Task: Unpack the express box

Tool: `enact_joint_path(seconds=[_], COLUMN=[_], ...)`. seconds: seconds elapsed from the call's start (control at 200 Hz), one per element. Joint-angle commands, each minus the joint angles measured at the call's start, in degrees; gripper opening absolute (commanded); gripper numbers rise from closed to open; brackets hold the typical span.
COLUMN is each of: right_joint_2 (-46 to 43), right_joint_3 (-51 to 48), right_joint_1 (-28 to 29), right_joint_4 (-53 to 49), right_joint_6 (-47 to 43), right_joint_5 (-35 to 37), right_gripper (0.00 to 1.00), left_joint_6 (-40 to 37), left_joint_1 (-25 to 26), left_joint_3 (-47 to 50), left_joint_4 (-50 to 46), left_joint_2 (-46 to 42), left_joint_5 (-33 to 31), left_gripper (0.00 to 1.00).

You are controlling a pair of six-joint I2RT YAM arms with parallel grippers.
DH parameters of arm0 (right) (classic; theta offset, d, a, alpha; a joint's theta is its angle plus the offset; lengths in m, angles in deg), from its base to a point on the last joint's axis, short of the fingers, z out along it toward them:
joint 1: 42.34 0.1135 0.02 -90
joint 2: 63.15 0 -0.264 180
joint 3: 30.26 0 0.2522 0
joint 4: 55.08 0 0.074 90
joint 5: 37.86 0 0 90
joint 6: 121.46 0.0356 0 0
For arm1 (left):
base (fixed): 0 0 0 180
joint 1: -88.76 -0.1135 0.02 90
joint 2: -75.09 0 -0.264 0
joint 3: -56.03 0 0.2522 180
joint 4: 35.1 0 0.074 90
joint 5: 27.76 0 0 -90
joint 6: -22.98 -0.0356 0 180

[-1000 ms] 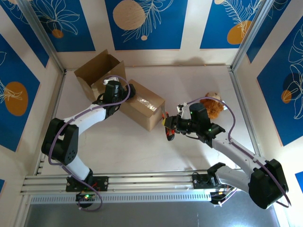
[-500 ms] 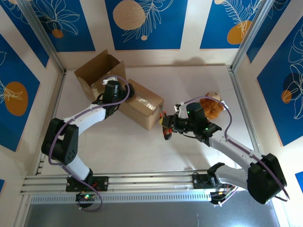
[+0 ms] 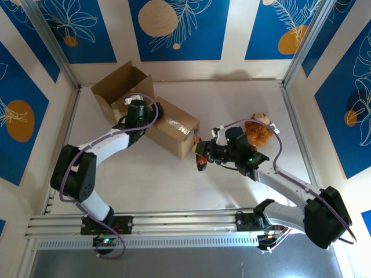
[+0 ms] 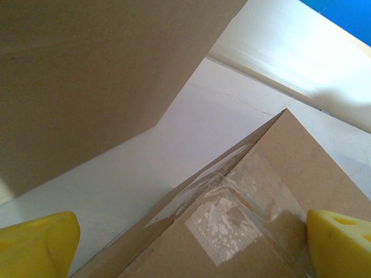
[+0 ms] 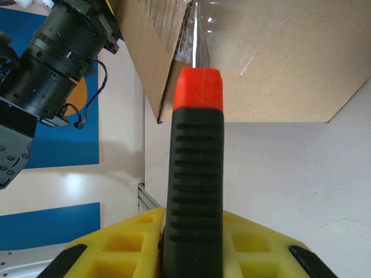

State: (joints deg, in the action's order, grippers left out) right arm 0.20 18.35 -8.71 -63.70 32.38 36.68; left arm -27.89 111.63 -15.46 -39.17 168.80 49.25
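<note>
White table [image 3: 232, 98], centre frame: box [image 3: 174, 134] taped shut, nothing unpacked. I see right gripper [image 3: 204, 155] clamped on knife [image 5: 194, 174], tip at tape [image 5: 229, 23]; left gripper [image 3: 138, 110] wide open, empty, at box corner.

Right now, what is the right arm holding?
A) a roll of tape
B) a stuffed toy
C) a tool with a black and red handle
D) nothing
C: the right gripper is shut on the tool, whose metal tip is at the taped box.
</note>
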Motion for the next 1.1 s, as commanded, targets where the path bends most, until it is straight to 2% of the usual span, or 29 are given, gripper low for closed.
enact_joint_path(seconds=[0.0,0.245,0.53,1.096], right_joint_2=[0.11,0.09,-0.07,1.50], right_joint_3=[-0.31,-0.71,-0.09,-0.31], right_joint_1=[1.83,2.75,2.68,3.23], right_joint_4=[5.08,6.80,6.68,7.51], right_joint_6=[-0.04,1.29,1.12,3.42], right_joint_5=[-3.85,-3.94,-4.20,-5.56], right_gripper=[0.00,0.00,0.00,0.00], left_joint_6=[0.60,0.69,-0.87,-0.86], left_joint_1=[-0.07,0.24,0.53,0.51], left_joint_3=[4.30,3.02,-0.38,0.43], left_joint_4=[-13.54,-15.63,-25.43,-24.65], left_joint_2=[5.78,6.98,7.65,7.28], left_joint_5=[0.16,-0.21,-1.85,-1.24], left_gripper=[0.96,0.96,0.96,0.96])
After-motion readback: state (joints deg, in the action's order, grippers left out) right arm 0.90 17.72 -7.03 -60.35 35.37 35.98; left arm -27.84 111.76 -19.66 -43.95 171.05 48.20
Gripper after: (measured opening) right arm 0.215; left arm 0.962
